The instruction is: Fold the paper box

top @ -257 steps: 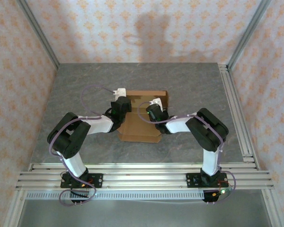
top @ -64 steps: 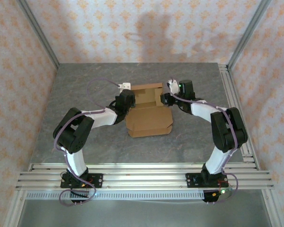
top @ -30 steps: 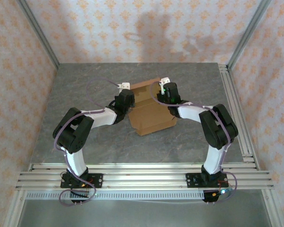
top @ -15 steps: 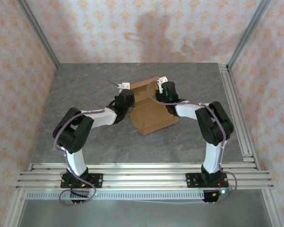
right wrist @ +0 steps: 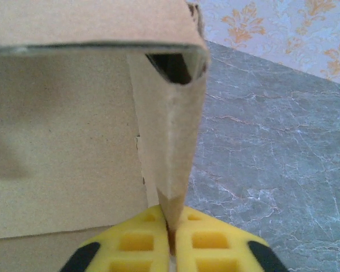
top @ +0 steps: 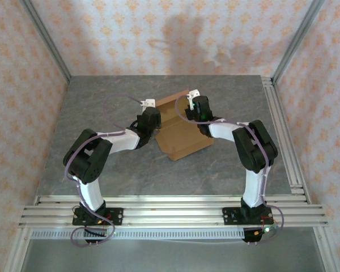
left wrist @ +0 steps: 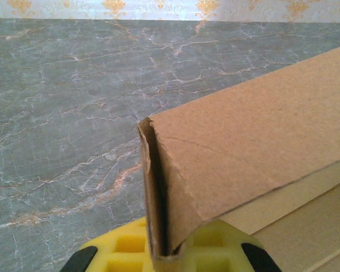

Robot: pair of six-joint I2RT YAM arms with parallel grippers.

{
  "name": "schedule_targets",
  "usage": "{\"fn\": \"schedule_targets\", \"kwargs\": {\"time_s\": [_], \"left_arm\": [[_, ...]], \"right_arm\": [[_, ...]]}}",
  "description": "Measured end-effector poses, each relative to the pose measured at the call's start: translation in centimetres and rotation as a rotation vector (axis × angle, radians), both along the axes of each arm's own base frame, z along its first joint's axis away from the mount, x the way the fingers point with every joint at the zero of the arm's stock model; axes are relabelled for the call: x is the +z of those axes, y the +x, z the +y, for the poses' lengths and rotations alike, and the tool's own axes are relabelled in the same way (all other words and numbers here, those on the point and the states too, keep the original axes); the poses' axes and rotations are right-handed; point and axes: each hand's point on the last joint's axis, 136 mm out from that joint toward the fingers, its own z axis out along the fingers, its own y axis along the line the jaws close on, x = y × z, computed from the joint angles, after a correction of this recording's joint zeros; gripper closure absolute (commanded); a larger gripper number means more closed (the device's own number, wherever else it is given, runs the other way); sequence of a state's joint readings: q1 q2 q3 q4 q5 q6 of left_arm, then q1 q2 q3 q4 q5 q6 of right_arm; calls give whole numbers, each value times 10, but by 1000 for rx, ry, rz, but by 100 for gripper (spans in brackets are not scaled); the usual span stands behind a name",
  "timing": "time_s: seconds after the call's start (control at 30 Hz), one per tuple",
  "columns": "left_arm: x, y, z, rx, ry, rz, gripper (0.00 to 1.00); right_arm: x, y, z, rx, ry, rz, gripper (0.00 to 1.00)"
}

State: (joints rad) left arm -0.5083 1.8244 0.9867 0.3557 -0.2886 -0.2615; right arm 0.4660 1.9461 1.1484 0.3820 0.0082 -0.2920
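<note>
Aluminium rails nearest, both arm bases bolted on. Beyond them, grey marbled tabletop, bare at the front. Farther in, at mid-table, the paper box: plain brown corrugated cardboard, resting on the surface and turned askew to the table edges. One corner pointing back toward the bases. Wider side running left to right, slanted so that its left end sits nearer the rails.

At the far half of the box, a raised rear panel standing up from the tray, held from both ends. Left gripper at the panel's left end, pressed together on a doubled cardboard corner. Close up from the left wrist, that fold running straight down between the yellow pads. Right gripper at the right end, likewise pinching cardboard. From the right wrist, a tapering flap wedged tip-down where the two pads meet.

Neither arm nearer, then: box lying directly between the two grips, tray reaching toward the bases. Most likely a matter of swinging the panel and its side flaps forward over the tray, both ends moving together to avoid twisting the box further.

Farthest back, floral wallpaper.
</note>
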Motion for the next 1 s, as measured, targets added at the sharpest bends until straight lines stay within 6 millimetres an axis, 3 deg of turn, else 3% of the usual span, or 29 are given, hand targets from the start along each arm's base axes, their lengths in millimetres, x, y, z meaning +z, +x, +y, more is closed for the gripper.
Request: {"fn": "schedule_targets", "kwargs": {"time_s": [0.17, 0.33, 0.4, 0.5, 0.77, 1.0], "left_arm": [[0, 0, 0, -1, 0, 0, 100], [0, 0, 0, 0, 1, 0, 100], [0, 0, 1, 3, 2, 0, 100], [0, 0, 1, 3, 2, -1, 100], [0, 0, 0, 2, 2, 0, 100], [0, 0, 0, -2, 0, 0, 100]], "right_arm": [[-7, 5, 5, 9, 0, 8, 71], [-7, 8, 7, 12, 3, 7, 74], [-6, 8, 7, 13, 3, 6, 80], [-7, 10, 2, 0, -3, 8, 100], [-6, 11, -1, -21, -18, 3, 100], [-9, 13, -5, -143, -71, -27, 100]]}}
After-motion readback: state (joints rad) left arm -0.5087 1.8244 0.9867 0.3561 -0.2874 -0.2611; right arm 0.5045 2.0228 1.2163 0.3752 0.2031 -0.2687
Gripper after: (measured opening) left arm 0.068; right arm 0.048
